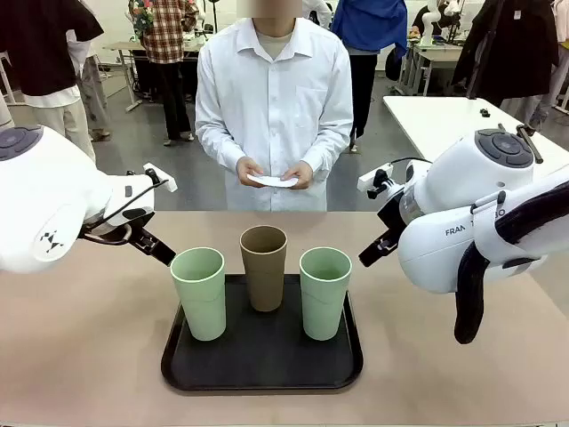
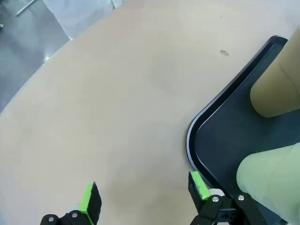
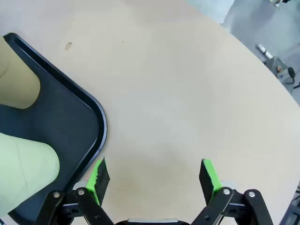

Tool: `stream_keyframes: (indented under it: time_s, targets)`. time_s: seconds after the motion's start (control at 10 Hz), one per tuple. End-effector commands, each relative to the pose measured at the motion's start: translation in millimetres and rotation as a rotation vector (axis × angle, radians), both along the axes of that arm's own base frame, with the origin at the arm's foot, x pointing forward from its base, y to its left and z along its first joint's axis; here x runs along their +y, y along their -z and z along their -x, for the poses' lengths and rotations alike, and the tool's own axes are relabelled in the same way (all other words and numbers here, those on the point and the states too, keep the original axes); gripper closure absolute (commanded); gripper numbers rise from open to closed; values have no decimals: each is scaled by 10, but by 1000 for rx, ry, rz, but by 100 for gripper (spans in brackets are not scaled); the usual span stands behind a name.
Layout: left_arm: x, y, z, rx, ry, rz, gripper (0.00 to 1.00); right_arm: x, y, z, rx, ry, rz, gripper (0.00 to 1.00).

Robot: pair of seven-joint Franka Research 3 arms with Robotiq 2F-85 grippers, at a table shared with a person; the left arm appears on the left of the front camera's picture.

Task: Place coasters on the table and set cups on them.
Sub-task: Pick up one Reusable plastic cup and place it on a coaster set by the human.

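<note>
Three cups stand upright on a black tray point(image 1: 262, 360): a pale green cup point(image 1: 199, 292) at left, a brown cup point(image 1: 264, 267) behind the middle, and a second green cup point(image 1: 324, 292) at right. Across the table point(image 1: 89, 338), a person holds the white coasters point(image 1: 273, 181) in both hands at waist height. My left gripper point(image 2: 144, 193) hangs open over bare tabletop just left of the tray's corner point(image 2: 190, 140), with nothing in it. To the right of the tray point(image 3: 96, 117) my right gripper point(image 3: 154, 176) is open too, nothing between its fingers.
My left arm point(image 1: 53, 209) and right arm point(image 1: 462, 222) flank the tray. Bare beige tabletop point(image 2: 117, 93) lies between the tray and the person. A white table point(image 1: 444, 120) stands behind at right, and other people stand farther back.
</note>
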State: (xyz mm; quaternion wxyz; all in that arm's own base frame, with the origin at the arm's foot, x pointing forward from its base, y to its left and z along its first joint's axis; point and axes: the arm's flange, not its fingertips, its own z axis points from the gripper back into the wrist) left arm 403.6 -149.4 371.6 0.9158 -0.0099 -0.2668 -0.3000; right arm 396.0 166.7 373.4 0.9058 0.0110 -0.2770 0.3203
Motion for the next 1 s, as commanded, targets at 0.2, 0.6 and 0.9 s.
stream_keyframes:
  time_s: [0.2,0.6,0.9]
  targets:
    - [0,0,0,0,0,0,0,0,0,0,0,0,0,0]
    - [0,0,0,0,0,0,0,0,0,0,0,0,0,0]
    - [0,0,0,0,0,0,0,0,0,0,0,0,0,0]
